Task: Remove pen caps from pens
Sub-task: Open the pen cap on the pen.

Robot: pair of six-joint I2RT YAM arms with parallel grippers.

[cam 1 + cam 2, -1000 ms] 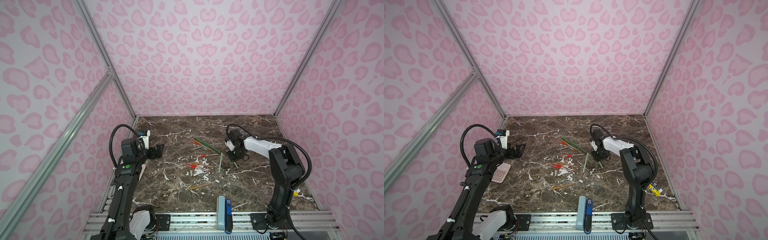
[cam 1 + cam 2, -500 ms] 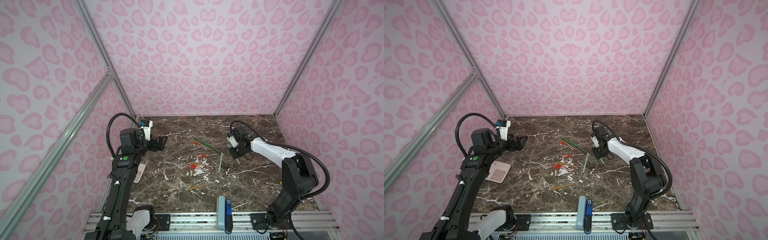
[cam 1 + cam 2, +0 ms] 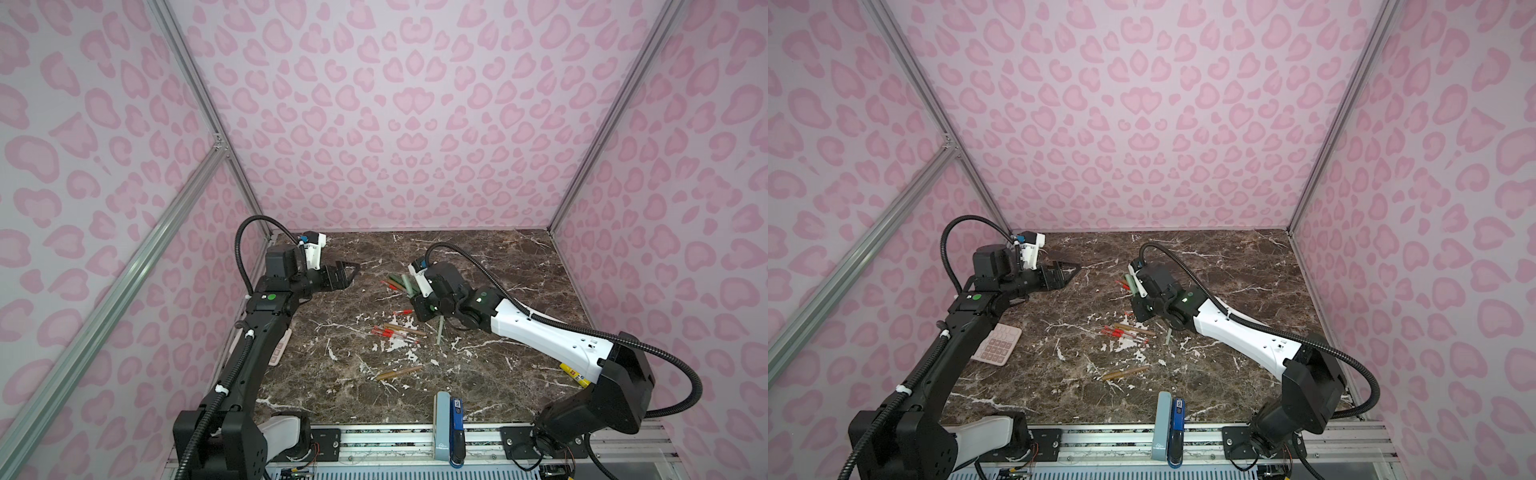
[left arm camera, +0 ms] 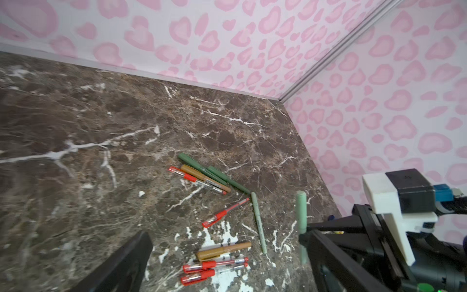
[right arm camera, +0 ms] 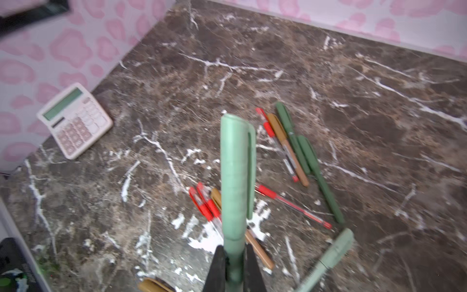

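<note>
The right hand (image 5: 235, 264), which a second ago stood low over the scattered pens with its fingers partly apart, is now raised off the counter (image 3: 478, 257) and clamped on the lower barrel of a pale green pen (image 5: 235, 197). The pen stands nearly upright in the grip, cap (image 5: 236, 156) uppermost and still seated. Over the same interval the left hand (image 3: 352, 273) has lifted and swung inward. Its fingers are spread wide and empty, aimed toward the held pen but well apart from it. This indicates that the pick-up is complete and the pen is presented for a cap pull by the left hand. No cap appears to be off yet. The other pens (image 3: 388, 332) lie flat near the counter centre, below and beside the right hand, with a second pale green pen (image 3: 439, 332) just beside the right wrist. Bare counter lies between the two hands and toward the back wall, which leaves room for a straight approach. A calculator (image 3: 995, 344) lies under the left forearm near the side wall. A blue stapler (image 3: 455, 419) sits at the front edge, away from the work area.
</note>
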